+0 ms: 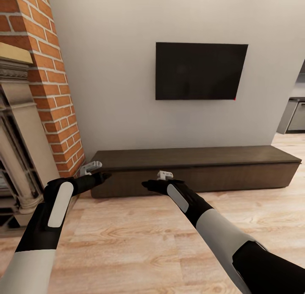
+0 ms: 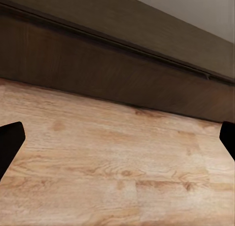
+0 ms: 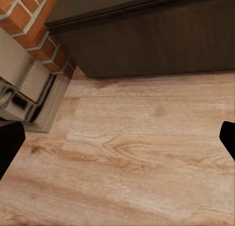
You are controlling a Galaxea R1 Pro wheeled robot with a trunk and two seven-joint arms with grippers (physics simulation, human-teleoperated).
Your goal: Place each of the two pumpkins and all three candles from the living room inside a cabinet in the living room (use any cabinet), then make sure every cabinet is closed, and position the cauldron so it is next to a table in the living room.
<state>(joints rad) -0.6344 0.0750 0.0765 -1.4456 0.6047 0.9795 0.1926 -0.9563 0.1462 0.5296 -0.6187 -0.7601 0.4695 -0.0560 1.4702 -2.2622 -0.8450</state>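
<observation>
The long, low dark-brown cabinet (image 1: 195, 166) stands against the white wall, and its fronts look flush and shut. My left gripper (image 1: 104, 175) hovers over the floor in front of the cabinet's left end. It is open, with its dark fingertips (image 2: 10, 144) spread wide over bare planks and the cabinet (image 2: 122, 74) just beyond. My right gripper (image 1: 147, 185) hangs before the cabinet's left half. It is also open and holds nothing, and its fingertips (image 3: 228, 138) frame the floor and the cabinet corner (image 3: 156, 45). The pumpkins, candles, cauldron and table are out of view.
A red brick fireplace column (image 1: 51, 82) with a pale stone surround (image 1: 17, 158) stands close on the left, touching the cabinet's end. A black TV (image 1: 199, 71) hangs above the cabinet. Light wood floor (image 1: 140, 243) stretches between me and the cabinet. Grey kitchen units (image 1: 294, 116) show far right.
</observation>
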